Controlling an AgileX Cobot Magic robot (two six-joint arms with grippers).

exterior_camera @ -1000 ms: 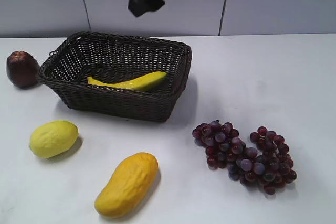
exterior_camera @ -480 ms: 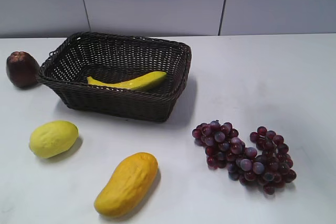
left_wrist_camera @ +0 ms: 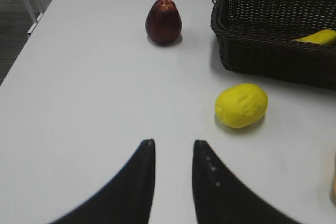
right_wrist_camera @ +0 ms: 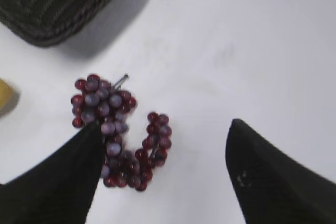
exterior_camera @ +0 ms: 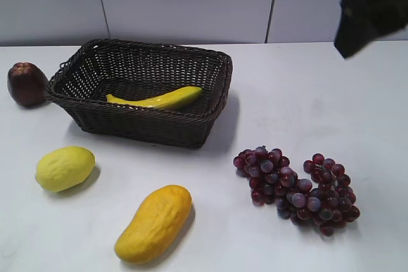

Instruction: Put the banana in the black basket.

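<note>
Inside the black basket (exterior_camera: pixel 143 90), on its floor, lies the banana (exterior_camera: pixel 156 99), roughly lengthwise w/ its thicker end toward the basket's right wall. It is well apart from both sets of jaws; nothing grips it.

Right gripper (right_wrist_camera: pixel 163 177): jaws wide apart, empty, hanging above the grape bunch (right_wrist_camera: pixel 118 129) on the white table (exterior_camera: pixel 306 100). The basket's corner shows at the top left of the right wrist view, w/ a sliver of banana at the frame edge. Exterior view shows a dark, blurred part of the right arm (exterior_camera: pixel 370 7) at upper right, high over the table, far from the basket.

Left gripper (left_wrist_camera: pixel 173 148): jaws a little apart, a narrow gap betw. the tips, nothing held. It sits over bare table near the front left; the lemon (left_wrist_camera: pixel 241 105) is ahead to its right, the dark red fruit (left_wrist_camera: pixel 164 21) farther ahead, the basket beyond at upper right w/ the banana's end just visible.

Mango (exterior_camera: pixel 154 223) lies at the front, near the lemon, apart from the basket.

No brands, labels or readable writing on any item.
</note>
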